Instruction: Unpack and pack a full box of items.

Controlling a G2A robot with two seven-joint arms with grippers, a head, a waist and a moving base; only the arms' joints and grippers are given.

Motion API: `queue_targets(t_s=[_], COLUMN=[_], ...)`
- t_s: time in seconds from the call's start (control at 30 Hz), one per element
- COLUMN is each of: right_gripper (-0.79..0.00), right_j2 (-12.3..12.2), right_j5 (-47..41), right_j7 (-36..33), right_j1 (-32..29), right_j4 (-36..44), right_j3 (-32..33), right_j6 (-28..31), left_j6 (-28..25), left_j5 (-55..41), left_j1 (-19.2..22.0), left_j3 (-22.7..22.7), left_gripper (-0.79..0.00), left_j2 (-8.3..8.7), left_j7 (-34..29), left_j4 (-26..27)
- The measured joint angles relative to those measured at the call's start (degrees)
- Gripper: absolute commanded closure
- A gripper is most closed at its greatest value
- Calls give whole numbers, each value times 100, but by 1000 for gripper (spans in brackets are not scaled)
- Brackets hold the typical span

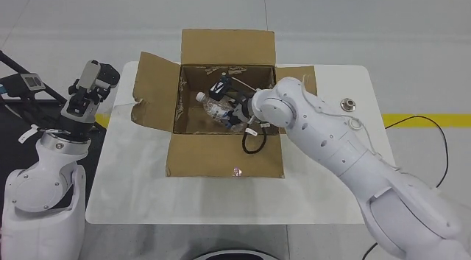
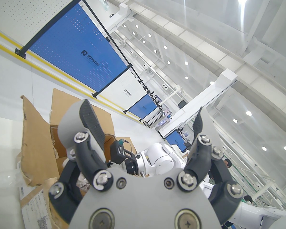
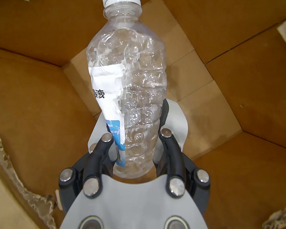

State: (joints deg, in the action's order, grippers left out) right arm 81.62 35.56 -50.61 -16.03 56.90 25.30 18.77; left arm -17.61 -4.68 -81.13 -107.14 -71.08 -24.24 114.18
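Bottle (image 3: pixel 128 84), clear crumpled plastic, white screw cap, torn white-and-blue label: clamped at its lower body between the two fingers of the right gripper (image 3: pixel 133 122), with the cap pointing away from the wrist. Box (image 1: pixel 224 158), brown cardboard, flaps open: encloses that gripper and the bottle, with its floor flaps beyond them. Left gripper (image 2: pixel 143 113): fingers spread wide, nothing between them, pointing upward, well apart from the box, off the edge of the white table (image 1: pixel 324 186).

Print marks the bottle label (image 3: pixel 104 84), the wall panels (image 2: pixel 90 58) and the box sticker (image 2: pixel 35 213).
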Motion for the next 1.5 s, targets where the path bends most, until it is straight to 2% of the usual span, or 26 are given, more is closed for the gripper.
queue_targets(t_s=[0.03,0.1,0.13,0.2,0.23,0.4,0.47,0.53,0.6,0.83,0.93,1.03,1.13,1.27,1.37,1.5], right_gripper=[-3,-102,-117,-246,-286,-379,-499,-693,-785,-785,-785,-785,-785,-785,-785,-785], right_j2=[59,187,238,347,388,564,604,618,610,385,185,-116,-492,-994,-1238,-1444], right_j5=[7,17,18,13,7,-4,-38,-49,-145,-271,-310,-328,-237,53,523,1344], right_j7=[31,108,141,197,217,313,340,354,386,255,145,-92,-479,-1138,-1431,-1568], right_j1=[28,77,96,142,162,247,268,290,300,299,196,-46,-565,-1721,-2547,-3376], right_j4=[-105,-339,-436,-648,-731,-1118,-1220,-1275,-1304,-1012,-560,210,1359,3314,4489,5256], right_j3=[-52,-150,-182,-238,-254,-276,-242,-199,-98,375,716,1248,1990,3282,4185,5254], right_j6=[33,90,115,183,216,351,405,454,562,828,878,912,800,502,261,-72], left_j6=[0,0,0,0,0,0,0,0,0,0,0,0,0,0,0,0], left_j5=[0,0,0,0,0,0,0,0,0,0,0,0,0,0,0,0], left_j1=[0,0,0,0,0,0,0,0,0,0,0,0,0,0,0,0], left_j3=[0,0,0,0,0,0,0,0,0,0,0,0,0,0,0,0], left_gripper=[-785,-785,-785,-785,-785,-785,-785,-785,-785,-785,-785,-785,-785,-785,-785,-785], left_j2=[0,0,0,0,0,0,0,0,0,0,0,0,0,0,0,0], left_j7=[0,0,0,0,0,0,0,0,0,0,0,0,0,0,0,0], left_j4=[0,0,0,0,0,0,0,0,0,0,0,0,0,0,0,0])
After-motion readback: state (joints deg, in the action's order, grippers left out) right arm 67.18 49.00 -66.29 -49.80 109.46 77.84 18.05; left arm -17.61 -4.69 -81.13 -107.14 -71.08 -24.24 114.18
